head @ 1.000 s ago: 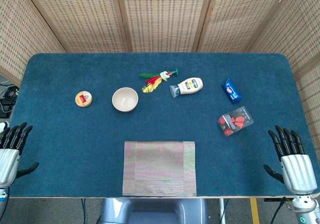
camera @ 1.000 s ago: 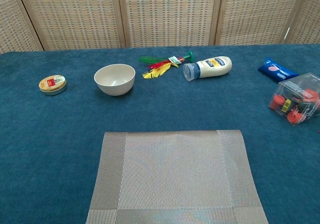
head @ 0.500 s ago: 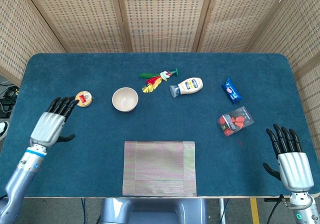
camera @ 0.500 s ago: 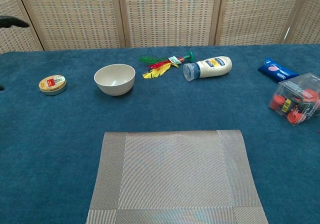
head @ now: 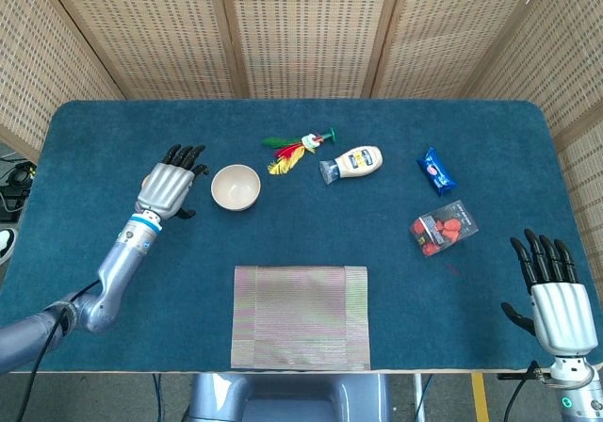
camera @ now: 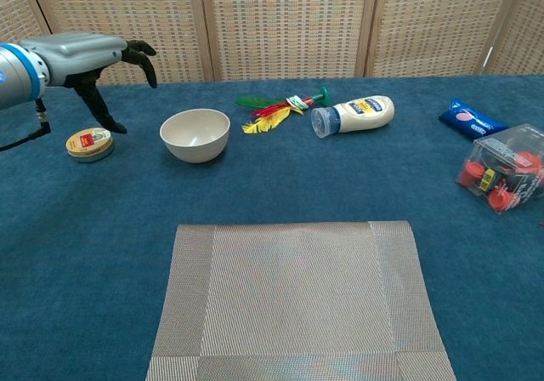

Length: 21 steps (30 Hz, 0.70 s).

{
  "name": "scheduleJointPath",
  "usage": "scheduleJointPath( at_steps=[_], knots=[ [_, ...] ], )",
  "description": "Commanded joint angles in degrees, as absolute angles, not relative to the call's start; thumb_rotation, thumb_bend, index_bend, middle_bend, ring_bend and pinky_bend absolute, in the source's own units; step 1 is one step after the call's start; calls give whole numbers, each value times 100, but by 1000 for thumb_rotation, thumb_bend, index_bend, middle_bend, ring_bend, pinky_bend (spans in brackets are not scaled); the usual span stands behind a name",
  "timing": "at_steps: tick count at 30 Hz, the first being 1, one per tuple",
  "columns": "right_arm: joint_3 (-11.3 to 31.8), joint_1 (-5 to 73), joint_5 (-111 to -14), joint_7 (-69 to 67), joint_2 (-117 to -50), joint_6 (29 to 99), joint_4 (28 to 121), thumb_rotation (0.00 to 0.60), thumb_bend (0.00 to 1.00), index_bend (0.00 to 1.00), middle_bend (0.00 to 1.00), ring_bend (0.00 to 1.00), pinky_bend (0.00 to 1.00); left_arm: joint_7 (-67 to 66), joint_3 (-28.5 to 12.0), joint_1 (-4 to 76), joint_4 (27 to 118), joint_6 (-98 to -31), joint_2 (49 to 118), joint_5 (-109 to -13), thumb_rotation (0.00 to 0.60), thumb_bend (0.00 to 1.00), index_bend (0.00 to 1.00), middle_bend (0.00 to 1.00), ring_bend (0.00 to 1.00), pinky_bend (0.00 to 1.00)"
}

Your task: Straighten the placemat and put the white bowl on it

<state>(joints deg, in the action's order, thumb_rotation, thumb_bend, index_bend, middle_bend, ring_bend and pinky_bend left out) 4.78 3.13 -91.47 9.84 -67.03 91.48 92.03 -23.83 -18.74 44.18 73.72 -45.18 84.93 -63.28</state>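
While nothing is held, the grey-and-black left hand (head: pixel 170 187) is seen left of centre, fingers spread, raised just beside the small round white bowl (head: pixel 236 186) and apart from it. At lower right, the right hand (head: pixel 554 295) is kept open and idle. The woven grey rectangular placemat (head: pixel 301 316) is laid at bottom centre, apparently already square. The bowl is judged light, rigid and smooth, perhaps breakable; its rim would best be pinched.
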Motion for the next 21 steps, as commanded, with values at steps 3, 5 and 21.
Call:
scheduleJointPath(
  at_steps=[3,5,21],
  knots=[
    [564,350,-8962,900,-6687,9055,9163,600,0,0,0,0,0,-2479,-1827,4830,6599,-4142,9047,-5932,600,168,313,0,0,0],
    [595,365,-8904,881,-6685,9028,9145,600,0,0,0,0,0,-2417,-1805,4903,6420,-4087,9167,-5917,600,184,319,0,0,0],
    [669,395,-8691,776,-6670,8943,9072,600,0,0,0,0,0,-2020,-1490,5362,5149,-3744,10058,-6095,600,320,406,0,0,0]
  ],
)
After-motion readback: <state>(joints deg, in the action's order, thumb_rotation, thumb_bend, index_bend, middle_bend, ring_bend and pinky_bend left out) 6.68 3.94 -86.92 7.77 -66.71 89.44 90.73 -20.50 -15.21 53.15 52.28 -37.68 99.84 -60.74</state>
